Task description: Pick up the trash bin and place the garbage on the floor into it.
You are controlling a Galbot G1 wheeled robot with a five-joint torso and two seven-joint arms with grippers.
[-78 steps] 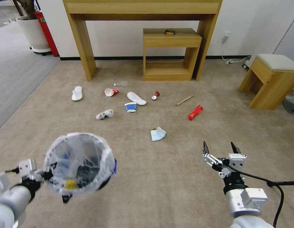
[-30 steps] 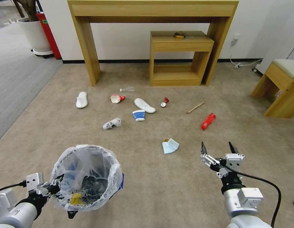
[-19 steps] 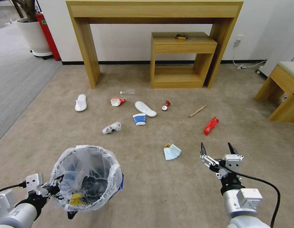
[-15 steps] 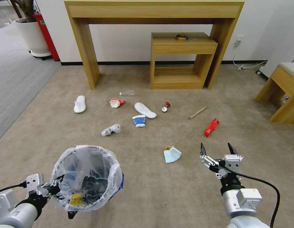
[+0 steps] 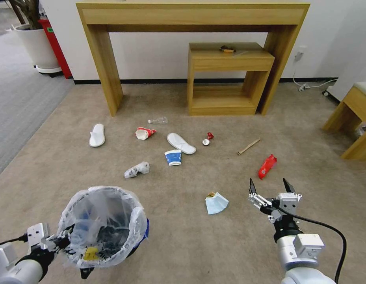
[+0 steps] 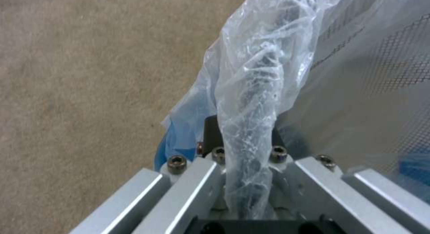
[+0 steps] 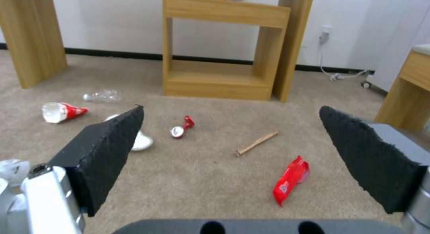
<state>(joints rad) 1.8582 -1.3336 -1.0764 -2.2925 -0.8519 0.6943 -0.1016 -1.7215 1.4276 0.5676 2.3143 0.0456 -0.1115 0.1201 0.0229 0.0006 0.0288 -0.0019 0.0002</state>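
Observation:
My left gripper [image 6: 248, 153] is shut on the rim of the trash bin [image 5: 104, 227], a black bin lined with a crinkly white bag, held low at the left. The right gripper [image 5: 268, 185] hovers open over the floor [image 5: 183, 244], holding nothing. The garbage lies ahead on the carpet: two white slippers [image 5: 97, 135] [image 5: 181, 143], a red cup [image 5: 144, 133], a blue cup [image 5: 173, 157], a clear bottle [image 5: 158, 120], a red can [image 5: 207, 139], a wooden stick [image 5: 248, 146], a red wrapper [image 5: 267, 166] [image 7: 291, 178] and pale blue paper [image 5: 216, 203] just left of the right gripper.
A tall wooden console [image 5: 100, 67] and a small wooden side table [image 5: 230, 59] stand against the wall behind the litter. A wooden stool [image 5: 356, 118] is at the right. At the far left are a white plant pot [image 5: 33, 47], a red box [image 5: 54, 43] and grey carpet [image 5: 17, 102].
The whole view has shifted, so the camera moved: the litter now sits lower and nearer. The bin hangs a little lower in my left gripper. The right gripper stays open.

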